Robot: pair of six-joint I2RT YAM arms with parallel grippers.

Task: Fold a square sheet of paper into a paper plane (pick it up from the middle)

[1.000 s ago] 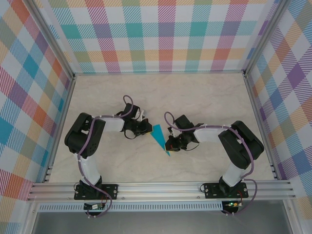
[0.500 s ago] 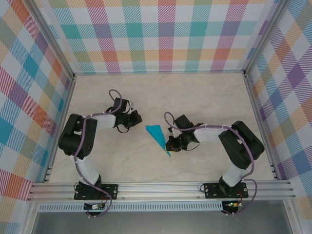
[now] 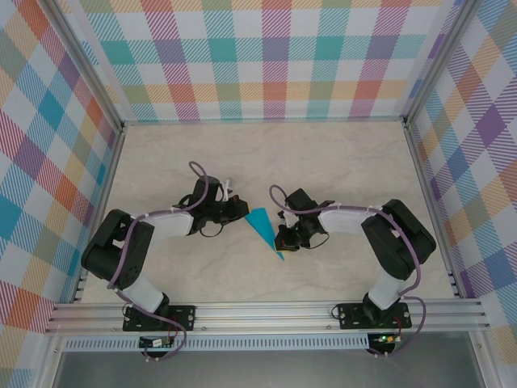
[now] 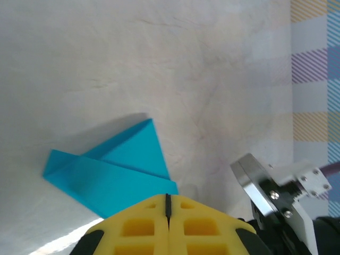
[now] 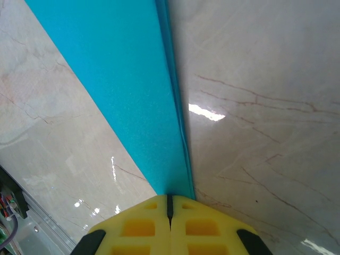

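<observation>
The left arm [image 3: 166,220] has swung back in. Half a second ago its tip stood off toward the upper left, well apart from the paper. Now the left fingers [image 4: 141,226] sit just beside the wide end of the paper plane [image 3: 262,227], pressed together with nothing between them.

The teal dart lies on the bench [image 3: 347,162] at the middle of the overhead frame, its point toward the bottom, and it has shifted only slightly over the last second. In the left wrist view one flap stands a little proud.

The right fingers [image 5: 141,226] have stayed put, closed, with their tips over the narrow end. I cannot tell whether they pinch the paper or only press on it. My guess is that the left has returned to flatten that flap while the right pins the paper.
</observation>
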